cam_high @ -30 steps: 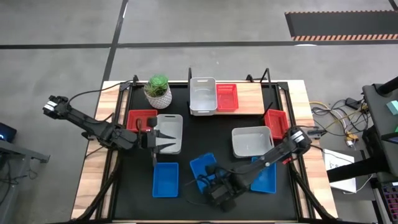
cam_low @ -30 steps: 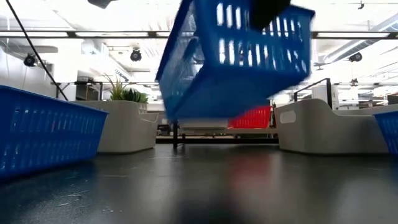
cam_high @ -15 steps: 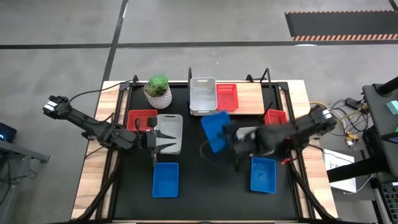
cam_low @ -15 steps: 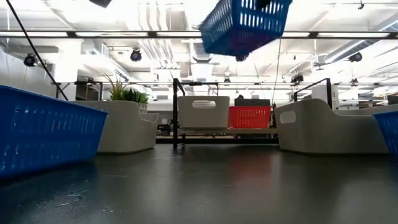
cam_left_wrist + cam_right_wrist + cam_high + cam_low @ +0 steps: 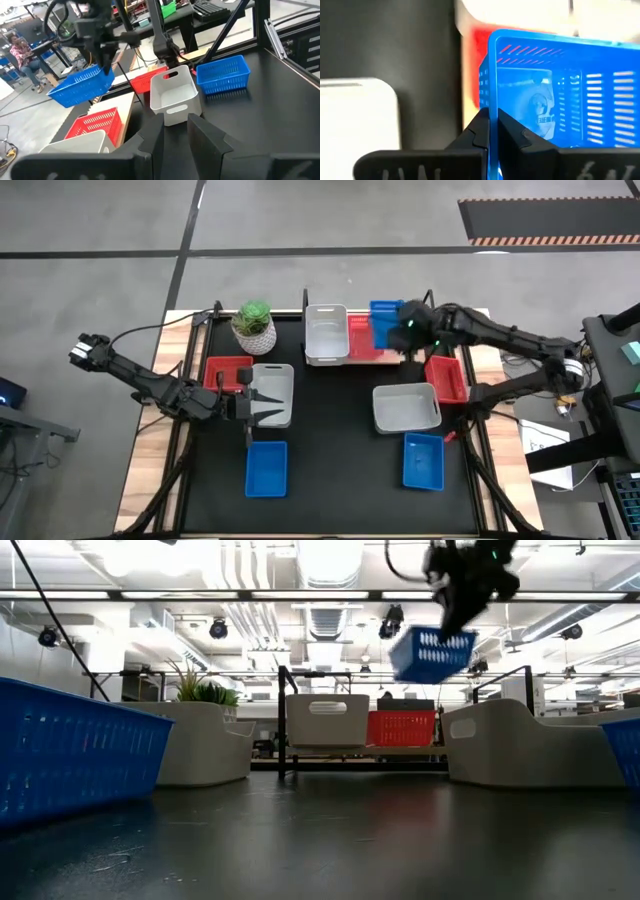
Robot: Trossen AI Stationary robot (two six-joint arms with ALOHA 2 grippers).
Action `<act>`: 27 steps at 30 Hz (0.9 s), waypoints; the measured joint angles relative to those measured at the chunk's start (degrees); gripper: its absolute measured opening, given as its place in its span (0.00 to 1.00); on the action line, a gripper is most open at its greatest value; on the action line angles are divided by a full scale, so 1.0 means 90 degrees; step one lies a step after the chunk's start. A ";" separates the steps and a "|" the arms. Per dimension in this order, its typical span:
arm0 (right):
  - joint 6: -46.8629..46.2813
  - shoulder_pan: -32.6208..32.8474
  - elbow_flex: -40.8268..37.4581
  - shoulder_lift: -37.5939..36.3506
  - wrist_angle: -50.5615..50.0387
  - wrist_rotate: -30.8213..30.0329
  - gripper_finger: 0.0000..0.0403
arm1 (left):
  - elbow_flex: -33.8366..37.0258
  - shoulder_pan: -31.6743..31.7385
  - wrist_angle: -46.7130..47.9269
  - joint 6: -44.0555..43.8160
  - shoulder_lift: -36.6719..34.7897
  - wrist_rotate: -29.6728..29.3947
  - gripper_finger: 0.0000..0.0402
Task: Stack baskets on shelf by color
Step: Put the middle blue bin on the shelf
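Seemingly blue basket (image 5: 384, 323) rim between right hand (image 5: 408, 326) fingers.

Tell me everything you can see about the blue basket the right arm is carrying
The blue basket is a small rectangular plastic bin with slotted walls and an open top. The right gripper is shut on its rim and holds it in the air, tilted, above the shelf, near the red basket that sits there. Nothing else touches it.
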State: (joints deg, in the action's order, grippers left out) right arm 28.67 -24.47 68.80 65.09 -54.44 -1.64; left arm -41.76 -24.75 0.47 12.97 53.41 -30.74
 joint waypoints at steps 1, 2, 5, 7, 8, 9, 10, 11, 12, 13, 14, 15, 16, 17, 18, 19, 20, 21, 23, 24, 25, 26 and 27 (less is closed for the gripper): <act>0.0054 -0.0293 -0.0165 -0.0070 0.0046 0.0171 0.02 | 0.0000 0.0000 -0.0005 0.0007 -0.0002 0.0000 0.17; 0.0068 -0.0551 -0.0327 -0.0123 0.0074 0.0308 0.02 | 0.0000 0.0000 -0.0003 0.0030 -0.0005 0.0000 0.17; 0.0130 -0.1090 -0.0725 -0.0273 0.0088 0.0560 0.02 | 0.0000 0.0000 -0.0005 0.0103 -0.0005 0.0000 0.17; 0.0269 -0.1269 -0.0950 -0.0368 0.0088 0.0571 0.02 | 0.0000 0.0000 -0.0020 0.0103 -0.0005 0.0000 0.17; 0.0330 -0.1326 -0.1045 -0.0401 0.0093 0.0570 0.02 | 0.0000 0.0000 -0.0038 0.0104 -0.0005 0.0000 0.17; 0.0382 -0.1362 -0.1133 -0.0429 0.0102 0.0567 0.02 | 0.0000 0.0000 -0.0054 0.0104 -0.0005 0.0000 0.17; 0.0395 -0.1382 -0.1207 -0.0455 0.0100 0.0567 0.02 | 0.0000 0.0000 -0.0076 0.0104 -0.0005 0.0000 0.17; 0.0395 -0.1385 -0.1269 -0.0477 0.0102 0.0569 0.02 | 0.0002 0.0000 -0.0124 0.0104 -0.0007 0.0002 0.17; 0.0391 -0.1389 -0.1327 -0.0496 0.0110 0.0571 0.02 | 0.0010 0.0000 -0.0166 0.0104 -0.0007 0.0002 0.17; 0.0391 -0.1387 -0.1382 -0.0514 0.0110 0.0571 0.02 | 0.0012 0.0000 -0.0175 0.0104 -0.0007 0.0002 0.17; 0.0393 -0.1387 -0.1434 -0.0520 0.0115 0.0571 0.02 | 0.0015 0.0000 -0.0175 0.0104 -0.0007 0.0000 0.17; 0.0393 -0.1387 -0.1483 -0.0523 0.0125 0.0570 0.02 | 0.0015 0.0000 -0.0175 0.0104 -0.0007 0.0000 0.17; 0.0391 -0.1387 -0.1534 -0.0521 0.0147 0.0568 0.02 | 0.0017 0.0000 -0.0174 0.0104 -0.0007 0.0002 0.17; 0.0388 -0.1387 -0.1581 -0.0515 0.0173 0.0569 0.02 | 0.0017 0.0000 -0.0175 0.0104 -0.0007 0.0002 0.17; 0.0387 -0.1388 -0.1632 -0.0509 0.0193 0.0568 0.02 | 0.0017 0.0000 -0.0175 0.0104 -0.0007 0.0002 0.17; 0.0388 -0.1388 -0.1684 -0.0498 0.0203 0.0567 0.02 | 0.0017 0.0000 -0.0175 0.0104 -0.0007 0.0002 0.17; 0.0388 -0.1387 -0.1736 -0.0481 0.0222 0.0569 0.02 | 0.0019 0.0000 -0.0175 0.0104 -0.0007 0.0001 0.17; 0.0383 -0.1387 -0.1775 -0.0469 0.0254 0.0569 0.02 | 0.0019 0.0000 -0.0175 0.0104 -0.0007 0.0001 0.17; 0.0383 -0.1387 -0.1848 -0.0453 0.0338 0.0569 0.02 | 0.0029 0.0000 -0.0184 0.0103 -0.0007 0.0002 0.17; 0.0385 -0.1387 -0.1875 -0.0446 0.0348 0.0567 0.02 | 0.0045 0.0000 -0.0194 0.0103 -0.0007 0.0002 0.17; 0.0385 -0.1387 -0.1912 -0.0442 0.0374 0.0567 0.02 | 0.0062 0.0000 -0.0199 0.0102 -0.0007 0.0002 0.17; 0.0386 -0.1387 -0.1952 -0.0435 0.0416 0.0567 0.02 | 0.0075 0.0000 -0.0199 0.0102 -0.0007 0.0002 0.17; 0.0386 -0.1387 -0.1991 -0.0433 0.0472 0.0567 0.02 | 0.0091 0.0000 -0.0201 0.0102 -0.0007 0.0000 0.17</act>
State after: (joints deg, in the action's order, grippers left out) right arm 32.15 -36.95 50.88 61.19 -50.20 3.46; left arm -40.94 -24.75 -1.34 13.89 53.34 -30.74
